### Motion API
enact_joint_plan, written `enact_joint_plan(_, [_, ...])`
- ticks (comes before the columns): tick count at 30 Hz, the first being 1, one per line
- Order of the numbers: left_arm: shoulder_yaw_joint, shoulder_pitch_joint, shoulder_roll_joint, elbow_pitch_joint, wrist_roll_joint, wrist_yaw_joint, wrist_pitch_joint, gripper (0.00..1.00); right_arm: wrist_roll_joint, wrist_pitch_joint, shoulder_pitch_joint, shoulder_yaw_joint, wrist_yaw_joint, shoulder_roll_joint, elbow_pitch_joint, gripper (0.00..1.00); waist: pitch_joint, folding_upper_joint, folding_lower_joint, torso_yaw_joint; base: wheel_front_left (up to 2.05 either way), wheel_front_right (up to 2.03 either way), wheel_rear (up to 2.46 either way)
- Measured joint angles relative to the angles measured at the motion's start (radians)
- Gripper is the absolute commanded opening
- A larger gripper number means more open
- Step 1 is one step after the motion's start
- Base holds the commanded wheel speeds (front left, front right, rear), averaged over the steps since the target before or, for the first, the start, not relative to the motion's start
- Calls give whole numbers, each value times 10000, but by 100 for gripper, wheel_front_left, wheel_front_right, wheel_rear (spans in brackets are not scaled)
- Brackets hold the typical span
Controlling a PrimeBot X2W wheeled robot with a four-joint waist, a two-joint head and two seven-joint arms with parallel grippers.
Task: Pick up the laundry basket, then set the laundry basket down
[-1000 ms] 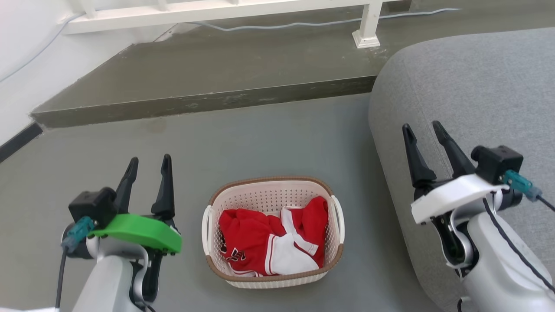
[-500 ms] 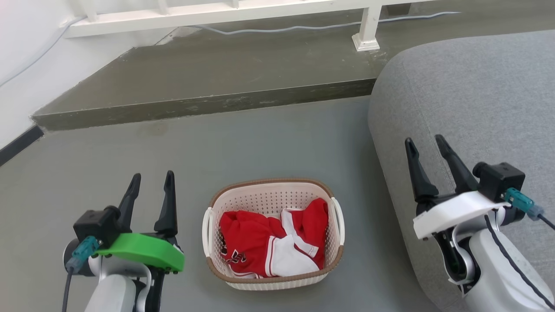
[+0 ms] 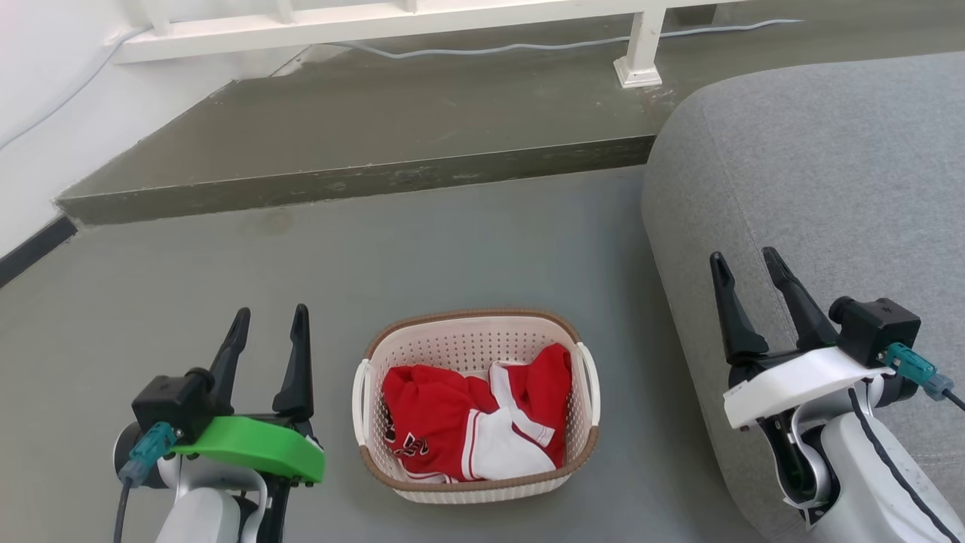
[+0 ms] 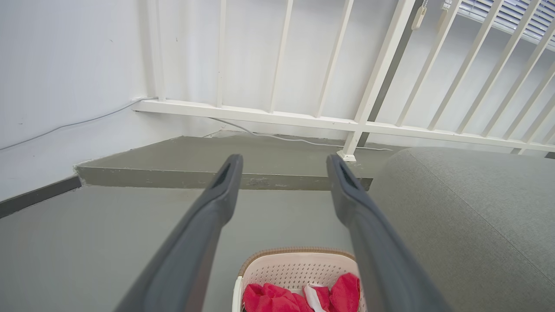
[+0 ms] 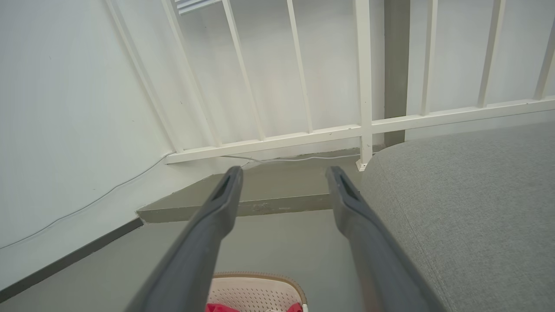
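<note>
The laundry basket [image 3: 452, 344], cream-white with a brown rim and white side handles, rests on the grey floor at lower centre of the head view, holding red and white clothing [image 3: 471, 422]. My left gripper [image 3: 271, 320] is open and empty to the basket's left, apart from it. Over the sofa edge to the basket's right, my right gripper [image 3: 746, 258] is open and empty. The basket's far rim [image 4: 295, 251] shows low between my left fingers in the left wrist view, and its rim [image 5: 256, 276] shows at the bottom of the right wrist view.
A grey sofa [image 3: 822, 166] fills the right side. A raised grey step [image 3: 354, 177] crosses the floor beyond the basket, with a white railing [image 3: 377, 19] and a cable [image 3: 482, 49] on it. A white wall [image 3: 45, 105] stands at the left.
Both grippers have dropped lower in the head view and stay open; the view itself shifted slightly. The basket lies where it was.
</note>
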Motion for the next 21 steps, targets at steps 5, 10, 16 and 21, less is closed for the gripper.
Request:
enact_joint_plan(5, [25, 86, -13, -33, 44, -29, 0, 100, -102, 0, 12, -73, 79, 48, -10, 100, 32, 0, 0, 3, 0, 0, 0])
enact_joint_plan(10, [58, 160, -31, -44, 50, -38, 0, 100, -173, 0, 35, -138, 109, 130, -15, 100, 49, 0, 0, 3, 0, 0, 0])
enact_joint_plan(16, [119, 161, -42, -104, 92, -111, 0, 100, -343, 0, 183, -247, 184, 209, -21, 100, 70, 0, 0, -1, 0, 0, 0])
enact_joint_plan(21, [161, 163, -56, -134, 128, -115, 0, 100, -382, 0, 193, -353, 259, 259, -23, 100, 87, 0, 0, 0, 0, 0, 0])
